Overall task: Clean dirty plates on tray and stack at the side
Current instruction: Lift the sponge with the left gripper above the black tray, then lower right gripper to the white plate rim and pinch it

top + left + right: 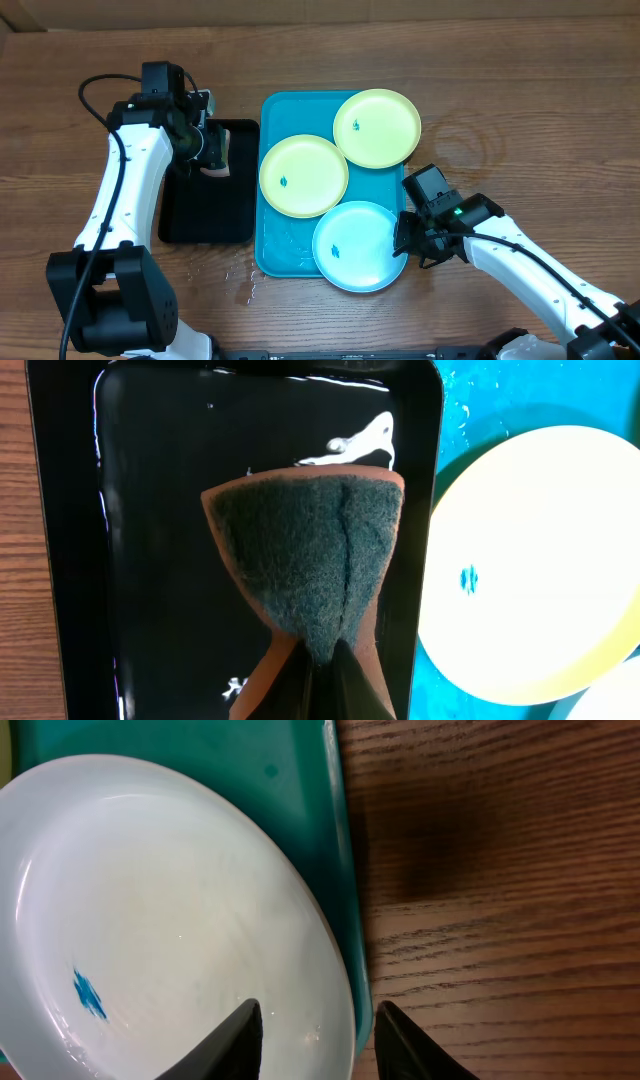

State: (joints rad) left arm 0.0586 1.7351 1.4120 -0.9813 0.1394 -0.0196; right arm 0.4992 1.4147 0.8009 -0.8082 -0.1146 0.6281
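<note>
The turquoise tray (285, 258) holds three plates: two pale yellow-green ones (303, 176) (377, 127) and a light blue one (358, 246), each with a small blue speck. My right gripper (408, 240) (318, 1010) stands open at the blue plate's (150, 920) right edge. One finger is over the plate and the other is outside the tray rim (340, 870). My left gripper (212, 150) (335, 650) is shut on an orange sponge with a dark green scouring face (310, 550), hanging over the black tray (150, 510).
The black tray (205, 215) lies just left of the turquoise tray and has wet gleams on it. Water drops spot the wood (245, 285) by the tray's front left corner. Bare wooden table (520, 130) lies to the right of the tray.
</note>
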